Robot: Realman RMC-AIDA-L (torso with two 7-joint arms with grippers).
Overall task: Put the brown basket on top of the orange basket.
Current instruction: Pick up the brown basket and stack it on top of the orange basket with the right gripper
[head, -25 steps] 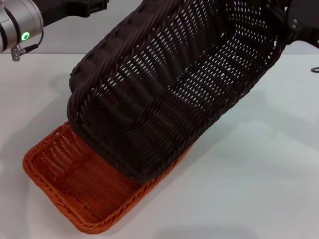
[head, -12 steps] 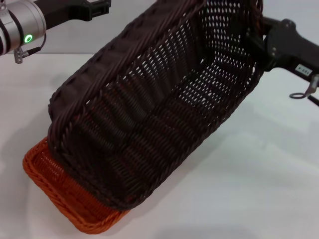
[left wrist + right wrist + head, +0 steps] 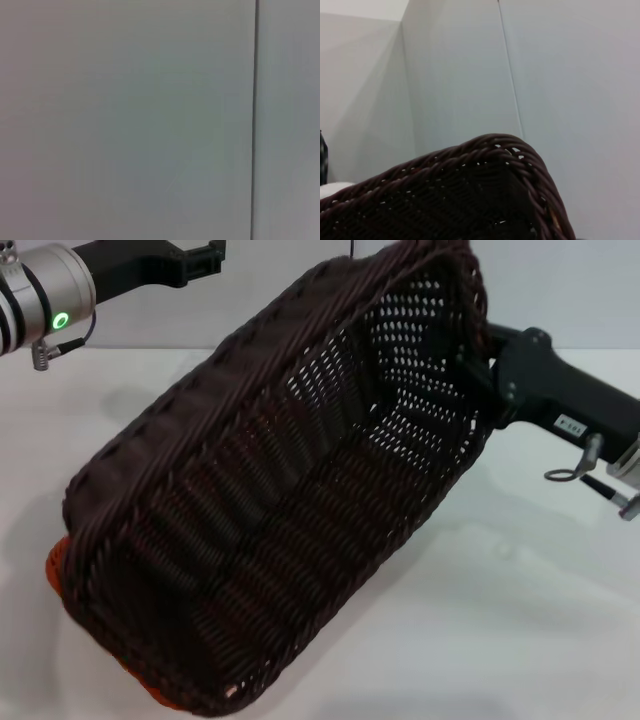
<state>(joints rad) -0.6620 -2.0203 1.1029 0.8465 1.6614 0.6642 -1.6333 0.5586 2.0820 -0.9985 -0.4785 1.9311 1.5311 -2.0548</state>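
The brown basket (image 3: 290, 520) hangs tilted in the head view, its near left end low and its far right end raised. My right gripper (image 3: 480, 370) is shut on the rim of that raised short end. The basket's braided rim also shows in the right wrist view (image 3: 485, 150). The orange basket (image 3: 52, 562) lies on the table under the brown one, with only slivers showing at the lower left. My left gripper (image 3: 200, 260) is parked high at the top left, away from both baskets.
The white table (image 3: 520, 620) stretches to the right and front of the baskets. A pale wall (image 3: 125, 120) fills the left wrist view.
The brown basket has swung down and to the left over the orange basket, covering almost all of it. The right arm has come further into view. The left arm has barely moved.
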